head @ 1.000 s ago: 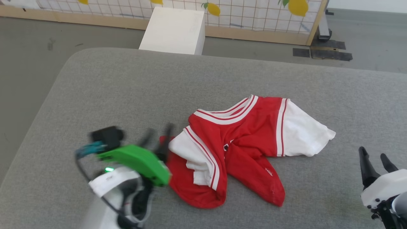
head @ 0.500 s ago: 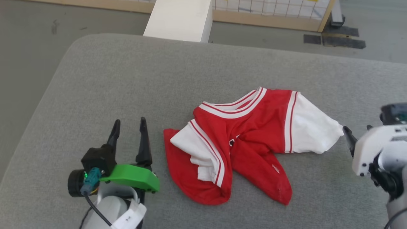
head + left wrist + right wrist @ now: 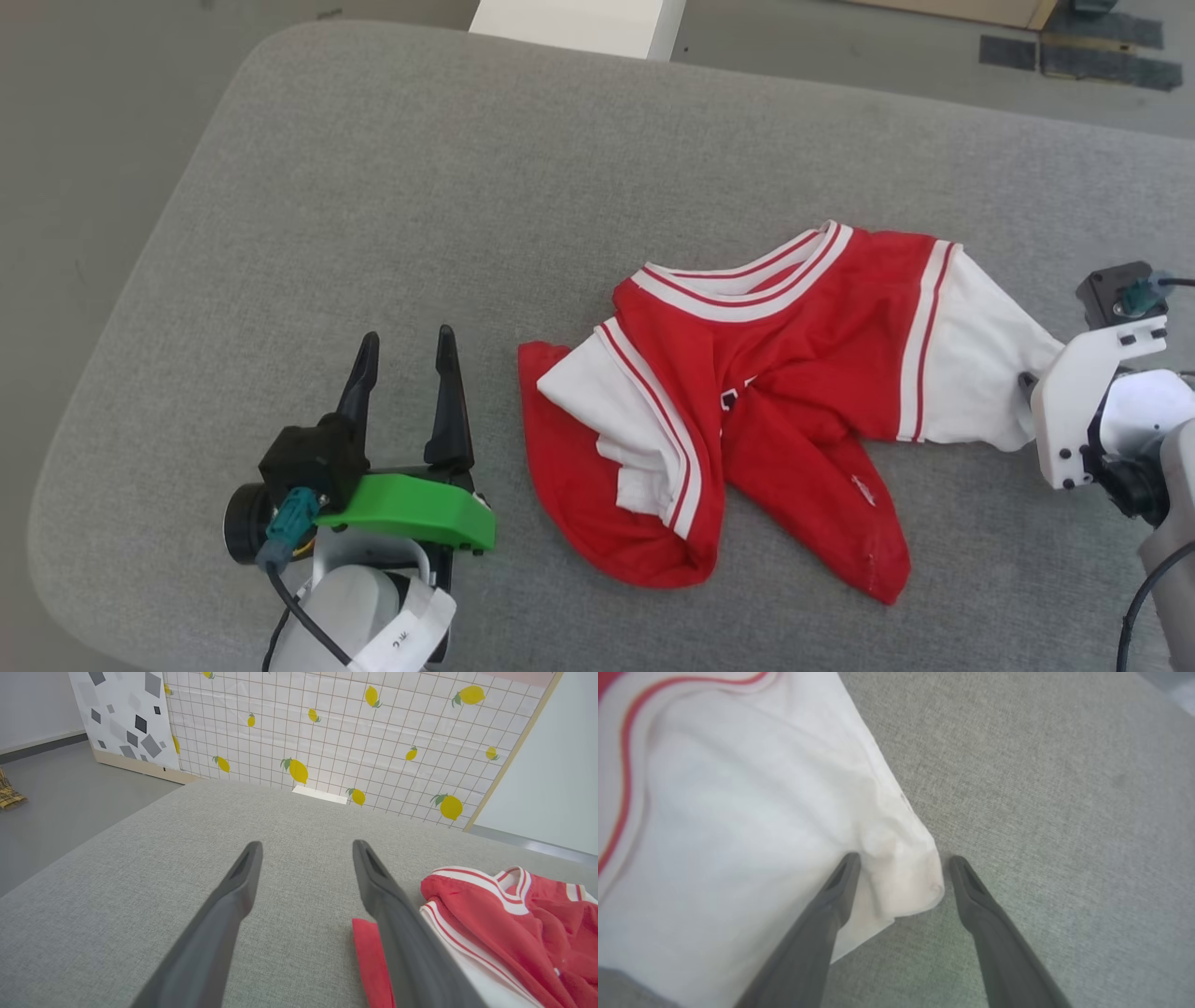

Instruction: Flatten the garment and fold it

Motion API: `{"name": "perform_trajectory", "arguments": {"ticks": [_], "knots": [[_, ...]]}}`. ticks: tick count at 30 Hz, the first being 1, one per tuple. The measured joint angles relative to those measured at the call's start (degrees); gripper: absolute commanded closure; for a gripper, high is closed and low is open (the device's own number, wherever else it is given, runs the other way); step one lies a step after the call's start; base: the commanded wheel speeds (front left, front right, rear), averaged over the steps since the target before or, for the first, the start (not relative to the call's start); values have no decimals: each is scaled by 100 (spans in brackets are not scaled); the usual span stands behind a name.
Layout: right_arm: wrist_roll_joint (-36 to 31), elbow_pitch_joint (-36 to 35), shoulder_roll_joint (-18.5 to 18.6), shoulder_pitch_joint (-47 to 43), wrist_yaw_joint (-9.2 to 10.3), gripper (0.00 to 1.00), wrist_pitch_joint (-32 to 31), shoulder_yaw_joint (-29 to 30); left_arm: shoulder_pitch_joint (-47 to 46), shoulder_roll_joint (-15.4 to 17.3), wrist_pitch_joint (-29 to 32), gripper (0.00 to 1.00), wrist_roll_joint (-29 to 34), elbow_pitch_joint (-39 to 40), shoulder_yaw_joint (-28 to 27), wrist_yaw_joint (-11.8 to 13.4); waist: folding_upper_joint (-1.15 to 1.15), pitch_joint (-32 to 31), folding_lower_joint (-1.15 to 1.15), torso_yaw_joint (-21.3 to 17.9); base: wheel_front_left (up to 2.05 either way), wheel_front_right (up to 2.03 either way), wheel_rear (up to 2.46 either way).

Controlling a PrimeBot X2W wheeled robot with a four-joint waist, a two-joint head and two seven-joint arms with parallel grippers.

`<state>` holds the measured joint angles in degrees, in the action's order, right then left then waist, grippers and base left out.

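Observation:
The garment [image 3: 803, 373], a red jersey with white sleeves and striped trim, lies crumpled on the grey padded table [image 3: 467, 187]. Its body is bunched and one sleeve is folded over the middle. My left gripper [image 3: 407, 338] stands open just left of the garment's red hem, touching nothing. In the left wrist view the left gripper [image 3: 307, 844] has bare table between its fingers and the garment [image 3: 490, 905] to its right. My right gripper [image 3: 1025, 383] is at the tip of the right white sleeve. In the right wrist view the right gripper [image 3: 904, 859] is open, straddling the sleeve corner [image 3: 906, 877].
A white box [image 3: 579, 19] stands on the floor beyond the table's far edge. Dark tape patches [image 3: 1074, 51] mark the floor at the far right. The table's rounded left edge [image 3: 121, 308] drops to the floor. A lemon-patterned panel [image 3: 327, 728] stands behind.
The head camera has tilted down. My right gripper has lowered from the lower right to the right sleeve's tip. My left gripper has drawn back from the garment's left edge and settled beside it.

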<state>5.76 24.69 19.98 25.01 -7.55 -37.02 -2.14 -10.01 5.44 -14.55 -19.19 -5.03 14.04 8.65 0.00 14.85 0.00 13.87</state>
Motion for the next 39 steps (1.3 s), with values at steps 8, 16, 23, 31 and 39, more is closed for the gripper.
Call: {"name": "perform_trajectory", "arguments": {"ticks": [8, 16, 23, 31, 39], "knots": [[482, 109, 36, 173, 1, 100, 133, -191, 4, -105, -1, 0, 55, -55, -197, -144, 0, 30, 0, -65, 0, 0, 0], [891, -337, -59, 20, -3, 100, 835, 1136, 31, -151, -18, 0, 107, -209, -331, -259, 0, -246, 0, -342, 0, 0, 0], [814, -847, -254, -1273, -3, 100, 600, 2536, 111, -160, -18, 0, 112, -327, -419, -353, 0, -504, 0, -599, 0, 0, 0], [842, -1365, -1082, -1944, -2, 0, 937, 2931, 136, -174, -19, 0, 112, -428, -426, -404, 0, -633, 0, -859, 0, 0, 0], [1287, -2292, -1421, -1886, -2, 0, 2095, 3063, 140, -180, 45, 0, 16, -542, -394, -466, 0, -770, 0, -889, 0, 0, 0]]}}
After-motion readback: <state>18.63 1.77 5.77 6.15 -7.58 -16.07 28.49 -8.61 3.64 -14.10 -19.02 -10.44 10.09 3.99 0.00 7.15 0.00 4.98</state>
